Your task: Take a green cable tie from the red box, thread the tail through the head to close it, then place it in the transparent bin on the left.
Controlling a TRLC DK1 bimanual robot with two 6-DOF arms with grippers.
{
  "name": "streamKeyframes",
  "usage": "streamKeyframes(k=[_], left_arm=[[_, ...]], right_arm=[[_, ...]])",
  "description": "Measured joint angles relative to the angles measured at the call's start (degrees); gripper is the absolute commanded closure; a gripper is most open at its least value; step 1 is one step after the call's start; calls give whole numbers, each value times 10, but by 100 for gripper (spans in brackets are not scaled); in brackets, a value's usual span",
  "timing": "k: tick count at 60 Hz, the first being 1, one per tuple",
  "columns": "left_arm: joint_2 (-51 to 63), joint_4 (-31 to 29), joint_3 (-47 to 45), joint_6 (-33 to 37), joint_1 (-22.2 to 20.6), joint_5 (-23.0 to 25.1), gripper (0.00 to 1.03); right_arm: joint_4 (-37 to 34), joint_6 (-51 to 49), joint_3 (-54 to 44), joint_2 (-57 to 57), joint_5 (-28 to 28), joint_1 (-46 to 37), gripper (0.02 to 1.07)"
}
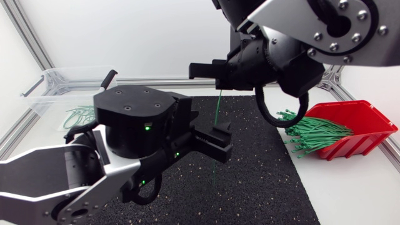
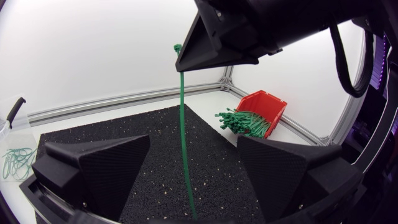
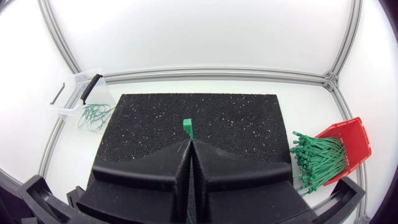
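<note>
While the right end effector (image 3: 188, 142) clamps a green cable tie (image 2: 183, 124), it hangs upright over the black mat (image 1: 262, 181).
Left end effector (image 2: 194, 143) wide, fingers flanking the tie; red box (image 1: 359, 119) right; transparent bin (image 1: 50, 87) far left.

Nope, nothing to read here. I can't make out any lettering, numbers, labels or signs on anything.
</note>
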Motion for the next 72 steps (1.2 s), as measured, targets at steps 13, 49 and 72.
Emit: streamKeyframes(k=[13, 49, 72], left_arm=[[19, 6, 3, 0, 0, -17, 9], [20, 50, 5, 0, -3, -78, 81], [20, 55, 5, 5, -8, -91, 92]], right_arm=[[-10, 13, 12, 3, -2, 5, 101], [-17, 19, 20, 12, -1, 5, 101], [-30, 29, 30, 12, -1, 8, 101]])
